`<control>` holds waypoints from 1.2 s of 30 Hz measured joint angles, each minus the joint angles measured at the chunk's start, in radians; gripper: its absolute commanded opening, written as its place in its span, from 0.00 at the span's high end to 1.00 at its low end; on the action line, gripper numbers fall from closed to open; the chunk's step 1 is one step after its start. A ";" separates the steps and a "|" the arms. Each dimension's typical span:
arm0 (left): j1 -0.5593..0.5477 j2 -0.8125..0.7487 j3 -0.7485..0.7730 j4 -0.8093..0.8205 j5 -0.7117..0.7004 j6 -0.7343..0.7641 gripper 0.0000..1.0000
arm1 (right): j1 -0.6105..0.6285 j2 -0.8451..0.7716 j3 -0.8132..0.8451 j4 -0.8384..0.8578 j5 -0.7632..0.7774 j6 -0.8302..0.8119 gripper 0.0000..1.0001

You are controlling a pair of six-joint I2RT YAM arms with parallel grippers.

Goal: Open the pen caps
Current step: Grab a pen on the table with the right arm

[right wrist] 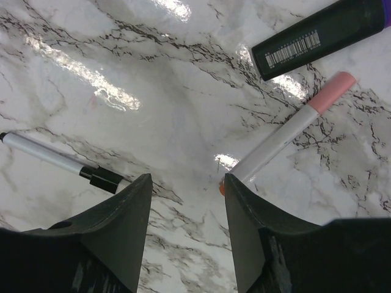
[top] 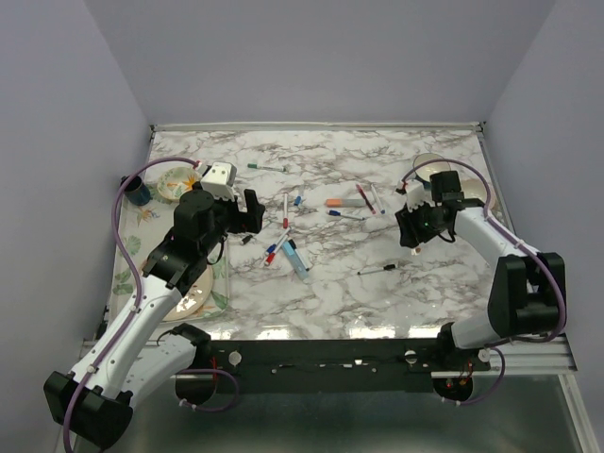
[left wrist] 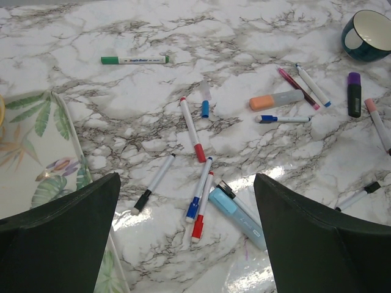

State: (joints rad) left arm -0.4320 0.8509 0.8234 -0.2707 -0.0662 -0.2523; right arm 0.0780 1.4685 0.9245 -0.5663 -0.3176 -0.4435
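The left gripper (left wrist: 186,180) has its dark fingers (left wrist: 67,232) spread as wide as they go, holding and touching nothing. Just ahead of the gap, on the white, grey-veined marble tabletop (left wrist: 122,122), lie the nearest pen caps (left wrist: 200,152), each seated on a slim white pen: a red cap (left wrist: 197,229) and a blue cap (left wrist: 193,209) side by side.

Far ahead of these jaws lies a green-ended marker (left wrist: 134,60) with a printed line on its white barrel, too small to read.

The right gripper (right wrist: 186,180) is about half open and empty, with bare marble between its fingers. A grey pen with a pink cap (right wrist: 333,91) slants away from one finger's inner edge. Whether it touches that finger cannot be told. A black cap (right wrist: 105,179) on a silver pen sits just outside the other finger. Beyond the jaws, a black highlighter barrel (right wrist: 317,36) carries a white barcode label with unreadable digits.
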 measured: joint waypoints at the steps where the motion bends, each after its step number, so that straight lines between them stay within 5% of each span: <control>1: 0.000 0.000 0.000 0.000 0.000 0.000 0.01 | 0.000 0.005 0.000 0.000 0.007 0.002 0.41; 19: 0.001 0.000 0.000 0.000 0.003 0.000 0.01 | -0.030 0.090 0.006 0.035 0.161 0.085 0.44; 36: 0.001 -0.002 0.000 0.000 0.007 0.000 0.01 | -0.041 0.236 0.092 0.037 0.222 0.148 0.75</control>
State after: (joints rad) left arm -0.4313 0.8490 0.8234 -0.2707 -0.0593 -0.2527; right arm 0.0372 1.7042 1.0168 -0.5297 -0.0959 -0.2951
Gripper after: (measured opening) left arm 0.987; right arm 0.298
